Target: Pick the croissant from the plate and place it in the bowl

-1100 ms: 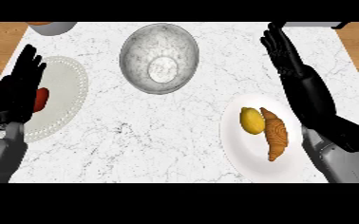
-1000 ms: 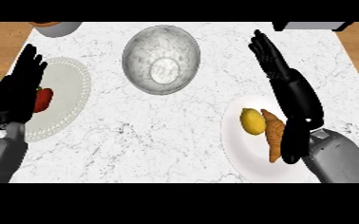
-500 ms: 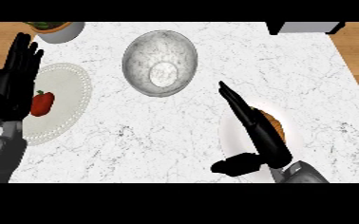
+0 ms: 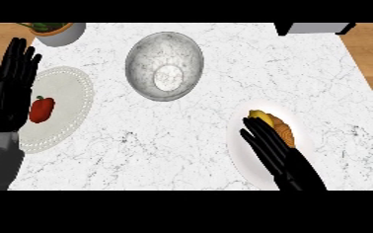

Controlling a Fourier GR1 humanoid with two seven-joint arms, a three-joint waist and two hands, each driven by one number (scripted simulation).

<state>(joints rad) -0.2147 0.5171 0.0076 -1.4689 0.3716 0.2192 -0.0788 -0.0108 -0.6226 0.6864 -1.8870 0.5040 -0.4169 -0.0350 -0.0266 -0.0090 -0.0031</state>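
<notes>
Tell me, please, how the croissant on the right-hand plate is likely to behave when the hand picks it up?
The croissant looks crescent-shaped, so probably light and unlikely to roll. Its crust may crumble if squeezed. It lies against a yellow fruit under the right hand, which could get nudged.

Even, bright light falls on the white marble worktop [image 4: 211, 123]. Shadows are faint. No glare shows on it.

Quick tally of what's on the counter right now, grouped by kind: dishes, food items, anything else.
Plates: 2, a beaded white plate at left, a plain white plate under the right hand
Bowls: 1, metal bowl
Food: 3, red pepper, croissant, yellow fruit
Other: 2, plant pot at the top left edge, grey appliance-like object at the top right edge
Total: 8
</notes>
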